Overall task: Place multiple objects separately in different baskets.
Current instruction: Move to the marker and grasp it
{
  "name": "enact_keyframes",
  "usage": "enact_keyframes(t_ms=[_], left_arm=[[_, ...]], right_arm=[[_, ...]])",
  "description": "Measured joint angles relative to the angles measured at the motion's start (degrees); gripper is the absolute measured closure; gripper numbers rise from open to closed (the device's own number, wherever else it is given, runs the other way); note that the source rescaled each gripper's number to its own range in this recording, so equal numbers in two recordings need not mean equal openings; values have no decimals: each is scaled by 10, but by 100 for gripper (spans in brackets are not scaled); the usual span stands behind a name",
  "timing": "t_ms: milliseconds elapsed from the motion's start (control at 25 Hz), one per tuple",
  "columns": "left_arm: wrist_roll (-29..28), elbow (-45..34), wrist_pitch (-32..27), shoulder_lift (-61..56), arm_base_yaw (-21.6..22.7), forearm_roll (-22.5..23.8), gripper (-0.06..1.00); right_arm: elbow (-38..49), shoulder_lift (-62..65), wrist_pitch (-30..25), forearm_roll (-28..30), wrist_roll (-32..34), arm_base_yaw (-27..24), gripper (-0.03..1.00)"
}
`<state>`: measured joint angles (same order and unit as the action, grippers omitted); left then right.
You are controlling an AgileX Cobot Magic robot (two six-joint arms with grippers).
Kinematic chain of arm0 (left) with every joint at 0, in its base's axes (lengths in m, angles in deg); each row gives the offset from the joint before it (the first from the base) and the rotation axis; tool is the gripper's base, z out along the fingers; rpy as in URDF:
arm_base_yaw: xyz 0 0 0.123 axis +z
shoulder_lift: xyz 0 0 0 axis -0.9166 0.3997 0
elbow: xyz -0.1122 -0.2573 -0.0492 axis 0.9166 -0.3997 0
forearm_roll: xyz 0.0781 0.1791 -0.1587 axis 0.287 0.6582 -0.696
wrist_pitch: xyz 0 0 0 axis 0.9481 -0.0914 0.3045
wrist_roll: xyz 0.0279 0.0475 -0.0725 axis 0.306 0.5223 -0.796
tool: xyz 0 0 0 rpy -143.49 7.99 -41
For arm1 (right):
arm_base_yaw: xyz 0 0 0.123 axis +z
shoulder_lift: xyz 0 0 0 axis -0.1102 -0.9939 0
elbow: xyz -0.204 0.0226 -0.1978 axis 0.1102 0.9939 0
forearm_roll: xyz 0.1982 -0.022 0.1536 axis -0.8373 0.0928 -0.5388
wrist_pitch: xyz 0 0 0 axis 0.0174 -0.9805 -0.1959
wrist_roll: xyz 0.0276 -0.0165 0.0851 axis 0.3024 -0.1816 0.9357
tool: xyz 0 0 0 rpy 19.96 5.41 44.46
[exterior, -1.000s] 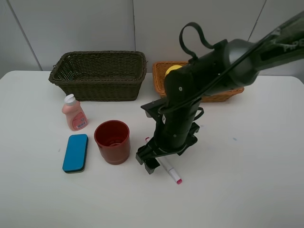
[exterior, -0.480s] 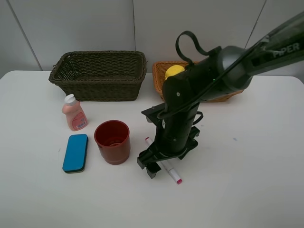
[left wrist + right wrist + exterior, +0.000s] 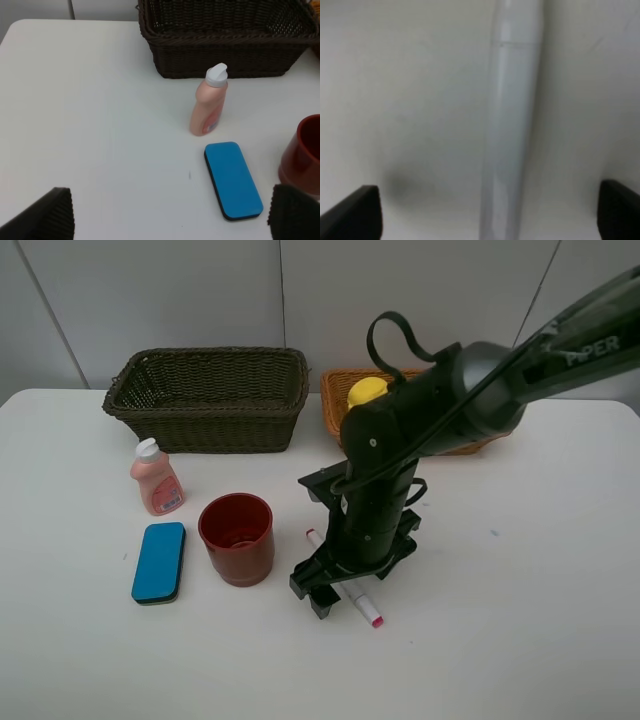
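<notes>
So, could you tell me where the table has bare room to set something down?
Bare: the table right of the marker, below the tan basket; the strip left of the pink bottle and blue eraser. Crowded: eraser, red cup and marker sit close together.

This looks like a robot test lab rather than a home or shop. A black robot arm [image 3: 430, 410] lettered PIPER reaches over a plain white counter [image 3: 540, 570], which is backed by pale wall panels [image 3: 200, 290] with narrow seams. The things on the counter are a staged mix of unrelated props: a dark basket [image 3: 208, 395], a tan basket [image 3: 335, 400] with a lemon [image 3: 366, 391] in it, a bottle [image 3: 156, 478], a cup [image 3: 237, 537], an eraser [image 3: 159, 561] and a marker [image 3: 366, 607] — each laid out singly. The light is even and flat, and every surface is plain — a working rig.
</notes>
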<state>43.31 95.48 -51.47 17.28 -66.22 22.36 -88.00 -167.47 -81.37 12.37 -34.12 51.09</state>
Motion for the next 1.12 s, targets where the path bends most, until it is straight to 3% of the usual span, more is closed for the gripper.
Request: enact_keyframes(t_ms=[240, 360, 480, 600, 680, 1120], left_arm=[[0, 0, 0, 0, 0, 0, -6], [0, 0, 0, 0, 0, 0, -6], [0, 0, 0, 0, 0, 0, -6], [0, 0, 0, 0, 0, 0, -6], [0, 0, 0, 0, 0, 0, -6], [0, 0, 0, 0, 0, 0, -6]], right_arm=[[0, 0, 0, 0, 0, 0, 5], [0, 0, 0, 0, 0, 0, 11], [0, 0, -3, 0, 0, 0, 37], [0, 0, -10, 0, 0, 0, 80], [0, 0, -14, 0, 0, 0, 97], [0, 0, -15, 1, 0, 0, 97]])
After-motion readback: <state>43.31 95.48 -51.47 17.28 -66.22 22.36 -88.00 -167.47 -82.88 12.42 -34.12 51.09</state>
